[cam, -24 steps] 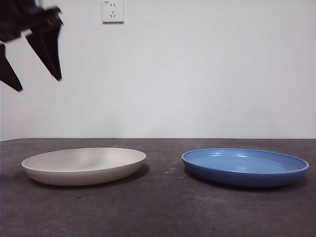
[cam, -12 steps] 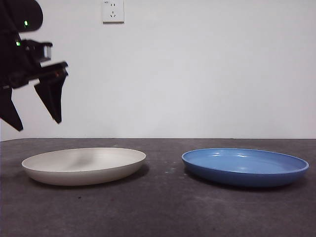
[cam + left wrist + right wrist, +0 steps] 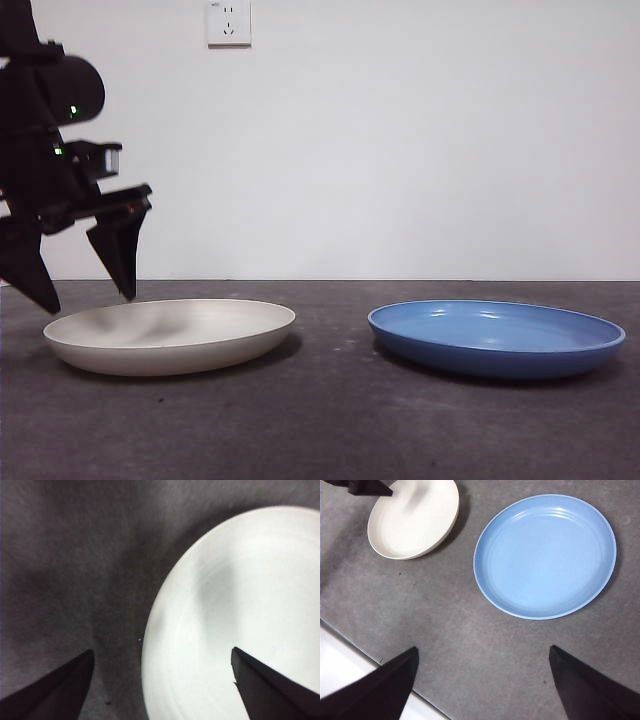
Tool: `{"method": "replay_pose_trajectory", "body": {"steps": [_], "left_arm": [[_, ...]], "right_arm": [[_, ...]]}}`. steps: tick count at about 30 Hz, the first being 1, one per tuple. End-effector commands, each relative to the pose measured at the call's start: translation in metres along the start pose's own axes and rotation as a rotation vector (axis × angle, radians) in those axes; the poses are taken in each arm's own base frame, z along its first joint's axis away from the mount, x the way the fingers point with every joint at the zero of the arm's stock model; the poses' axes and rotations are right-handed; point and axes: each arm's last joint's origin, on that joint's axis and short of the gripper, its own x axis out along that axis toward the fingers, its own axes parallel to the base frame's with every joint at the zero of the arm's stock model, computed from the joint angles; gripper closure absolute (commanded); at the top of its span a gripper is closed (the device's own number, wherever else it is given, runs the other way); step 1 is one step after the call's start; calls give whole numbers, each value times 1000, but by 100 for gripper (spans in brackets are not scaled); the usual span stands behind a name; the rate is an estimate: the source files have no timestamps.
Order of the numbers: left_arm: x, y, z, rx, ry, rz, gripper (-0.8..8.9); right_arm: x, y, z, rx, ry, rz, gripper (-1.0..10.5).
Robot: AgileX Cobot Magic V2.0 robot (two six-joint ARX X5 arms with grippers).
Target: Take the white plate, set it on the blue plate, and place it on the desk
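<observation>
Left end effector [image 3: 85,297] at far left of front view, tips pointing down, spread wide, holding nothing. It hangs just above the left rim of the white plate [image 3: 170,335]; in the left wrist view one jaw is over bare tabletop [image 3: 65,570], the other over the plate's inside, rim edge between them. No contact visible.

White plate sits flat on the tabletop, left of centre. Blue plate [image 3: 497,337] flat on the tabletop to its right, well apart, bare surface between them. Nothing on either plate.

Wall socket [image 3: 228,22] on the white wall behind, above the white plate.

Right end effector [image 3: 482,652] high over the near tabletop edge, wide open, empty, both plates in its view.
</observation>
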Motion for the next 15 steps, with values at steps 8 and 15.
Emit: {"method": "replay_pose_trajectory", "body": {"steps": [8, 15], "left_arm": [[23, 2, 3, 0, 41, -46, 386], [28, 3, 2, -9, 57, -45, 530]], "right_arm": [[-2, 2, 5, -13, -29, 2, 528], [-2, 2, 6, -15, -33, 1, 528]]}}
